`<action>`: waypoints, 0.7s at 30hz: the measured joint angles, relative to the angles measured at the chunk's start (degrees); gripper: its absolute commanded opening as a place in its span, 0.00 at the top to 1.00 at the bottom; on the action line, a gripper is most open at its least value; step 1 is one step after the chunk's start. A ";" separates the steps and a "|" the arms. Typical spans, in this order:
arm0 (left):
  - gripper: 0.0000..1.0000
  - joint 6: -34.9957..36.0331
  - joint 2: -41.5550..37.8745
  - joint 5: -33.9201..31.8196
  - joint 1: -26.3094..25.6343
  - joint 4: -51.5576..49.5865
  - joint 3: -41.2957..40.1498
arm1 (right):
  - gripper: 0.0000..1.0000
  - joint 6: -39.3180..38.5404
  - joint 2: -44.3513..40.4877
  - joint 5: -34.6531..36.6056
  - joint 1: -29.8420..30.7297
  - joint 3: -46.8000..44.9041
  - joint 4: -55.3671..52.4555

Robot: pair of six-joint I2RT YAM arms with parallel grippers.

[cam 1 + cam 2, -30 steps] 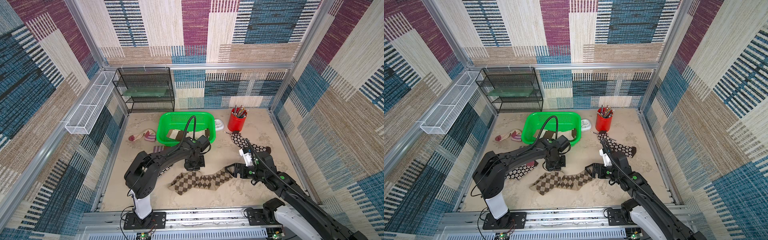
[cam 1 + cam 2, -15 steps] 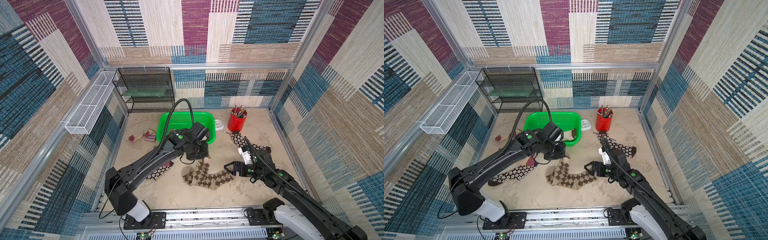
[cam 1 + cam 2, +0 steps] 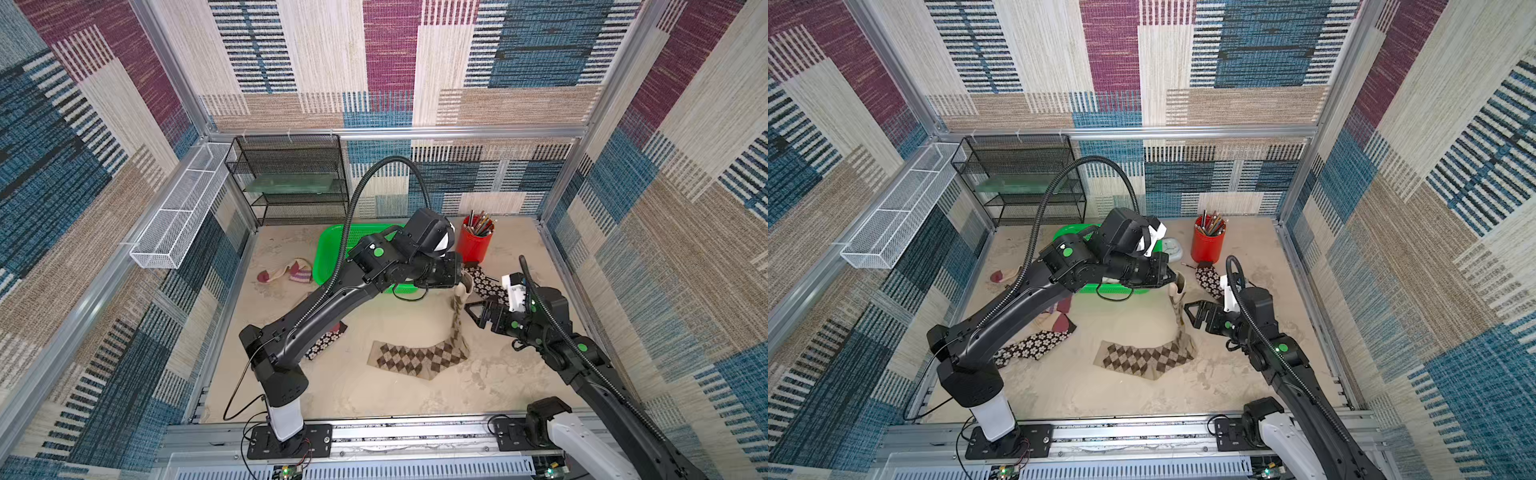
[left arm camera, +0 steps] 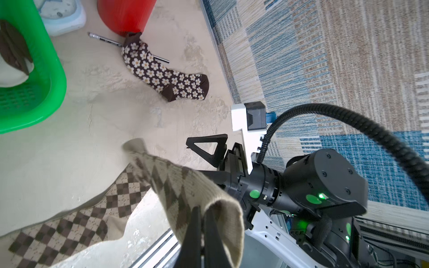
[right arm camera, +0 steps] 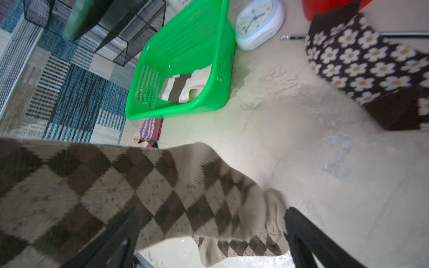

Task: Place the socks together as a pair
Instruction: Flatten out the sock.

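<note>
While pinching one end of an argyle sock (image 3: 458, 318) in the shut left pincer (image 4: 202, 215), dangles it with the low end down on the second argyle sock (image 3: 415, 358), flat on the table (image 3: 374, 399). Holds the right pincer (image 3: 476, 316) wide and empty just beside the hanging knit. Looks close on the argyle pair, not yet laid matched. Has yet to join the daisy sock (image 4: 162, 74) by the red cup (image 3: 473, 249) with the other daisy sock (image 3: 1034, 345), well apart.
</note>
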 measured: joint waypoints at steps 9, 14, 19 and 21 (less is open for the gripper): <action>0.96 1.16 -16.57 1.81 1.84 15.19 -41.81 | 0.01 0.00 -1.40 -0.87 -1.81 -3.34 -0.33; 0.95 -5.51 -29.88 -1.29 3.63 24.33 -67.34 | 0.02 -0.04 -0.59 -3.26 -1.81 -6.29 -0.35; 0.95 -10.45 -35.98 -2.99 4.26 29.99 -79.34 | 0.03 -0.20 1.99 -4.57 -1.79 -8.85 -0.70; 0.95 -11.39 -36.74 -2.86 4.11 31.39 -80.32 | 0.04 -0.22 3.37 -4.85 -1.53 -9.09 -0.85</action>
